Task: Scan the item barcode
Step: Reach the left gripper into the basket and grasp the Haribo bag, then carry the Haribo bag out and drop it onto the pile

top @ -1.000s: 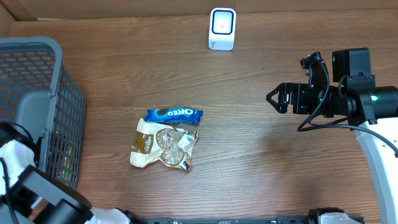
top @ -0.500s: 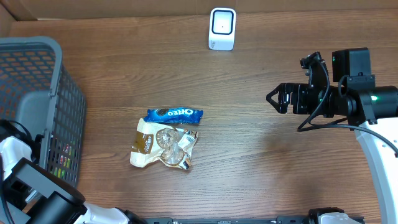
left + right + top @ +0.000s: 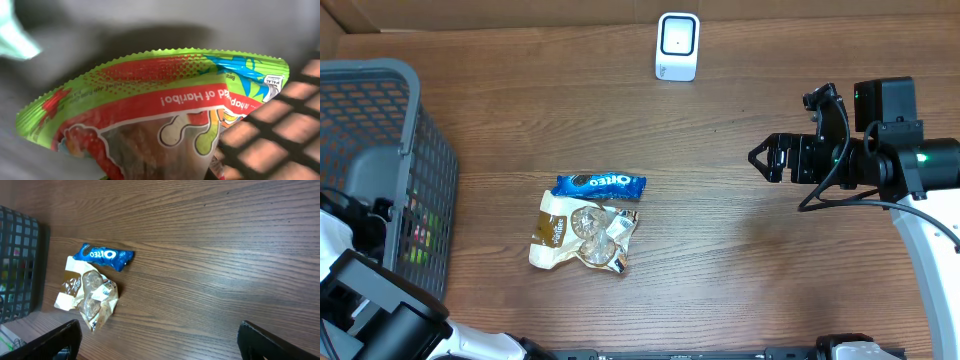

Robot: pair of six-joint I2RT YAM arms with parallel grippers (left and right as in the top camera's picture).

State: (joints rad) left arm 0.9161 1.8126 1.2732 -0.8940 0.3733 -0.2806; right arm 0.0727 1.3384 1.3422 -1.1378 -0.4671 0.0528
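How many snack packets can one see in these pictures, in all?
3. The blue Oreo pack and the cream and gold bag lie touching on the table; the green Haribo bag is inside the basket. The basket may hide more.

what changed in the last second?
The left arm shifted slightly at the basket; its jaws closed on the Haribo bag inside. Unchanged: right gripper open, Oreo pack, tan snack bag and scanner on the table.
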